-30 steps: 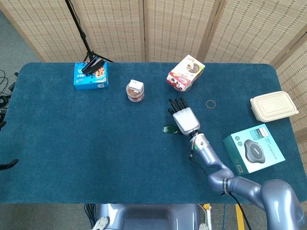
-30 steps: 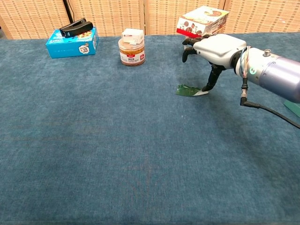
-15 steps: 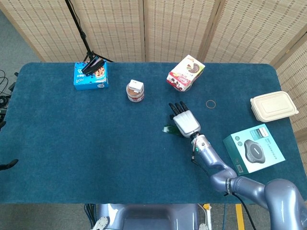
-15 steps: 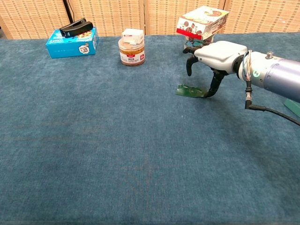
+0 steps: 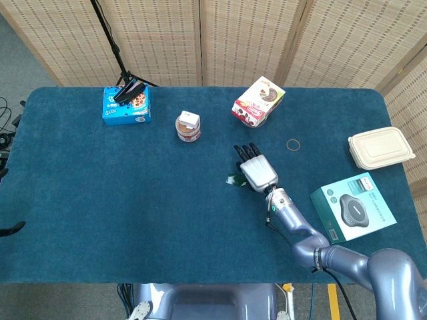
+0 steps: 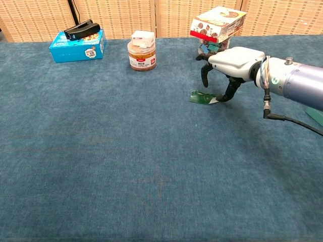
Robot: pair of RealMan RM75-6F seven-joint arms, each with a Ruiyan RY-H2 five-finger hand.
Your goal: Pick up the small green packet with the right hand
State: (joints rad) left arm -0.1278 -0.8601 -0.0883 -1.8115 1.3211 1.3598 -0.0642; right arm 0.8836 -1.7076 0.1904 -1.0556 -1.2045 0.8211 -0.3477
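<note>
The small green packet (image 6: 202,98) is seen lying flat on the blue-covered table (image 6: 126,166), a little in front of the tilted snack box (image 6: 218,22) and well to the right of the jar (image 6: 142,56). In the head view the packet (image 5: 235,179) shows as a green-and-white patch sticking out to the left of the right hand (image 5: 257,171), which is stretched over it palm down. In the chest view the right hand (image 6: 233,63) is held above the packet's right end, with its fingers (image 6: 204,74) curled downward and the thumb brought down to the packet's near right corner, where contact appears to be made; a closed grip on the packet cannot be told from either view, and the packet is still resting on the table. Only the fingertips of the left hand are shown, at the left edge of the head view. At the far left of the table a blue box (image 5: 126,105) is set, with a black stapler-like tool (image 5: 129,89) lying on top of it. A small white box (image 6: 143,37) is perched on the jar. To the right, a rubber band (image 5: 293,144), a lidded beige food container (image 5: 381,147) and a teal product box (image 5: 353,206) are laid out, well apart from the packet.
</note>
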